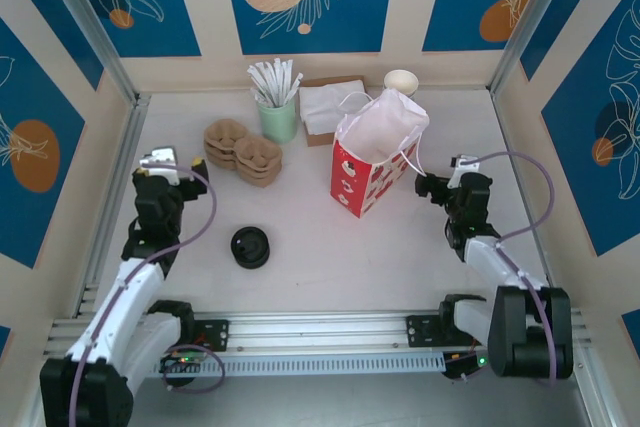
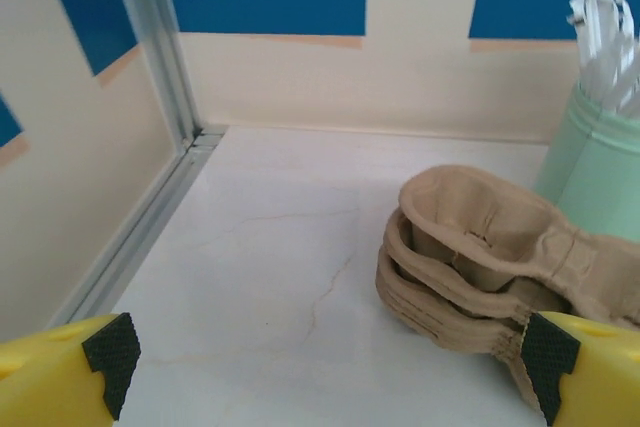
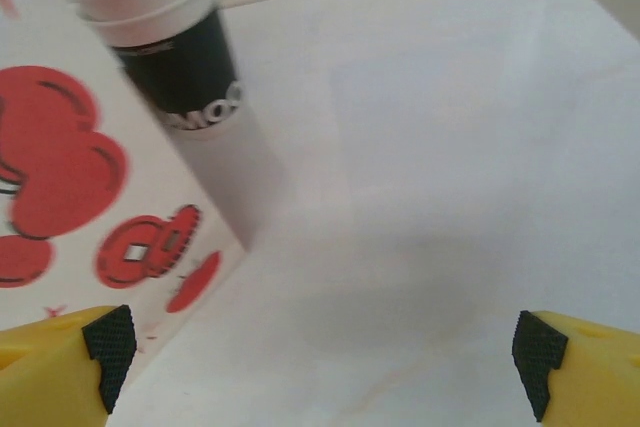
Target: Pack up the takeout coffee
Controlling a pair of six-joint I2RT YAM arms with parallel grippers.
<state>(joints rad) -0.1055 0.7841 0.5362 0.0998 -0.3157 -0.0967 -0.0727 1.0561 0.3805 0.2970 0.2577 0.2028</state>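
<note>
Takeout coffee [image 1: 250,246] stands upright, untouched; left gripper [image 2: 330,365] and right gripper [image 3: 325,357] hold jaws apart (both empty). Risk: an off-centre grasp may tip it; rim contact may topple the red bag [image 1: 362,175].

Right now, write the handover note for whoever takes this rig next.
Left gripper: open, empty, facing the stacked pulp cup carriers.
Right gripper: open, empty, beside the red paper bag.
Takeout coffee: upright on the table, nearer the left gripper, untouched.
Done: nothing packed; the bag stands open.
Left: grasp the coffee, put it in the bag.
</note>
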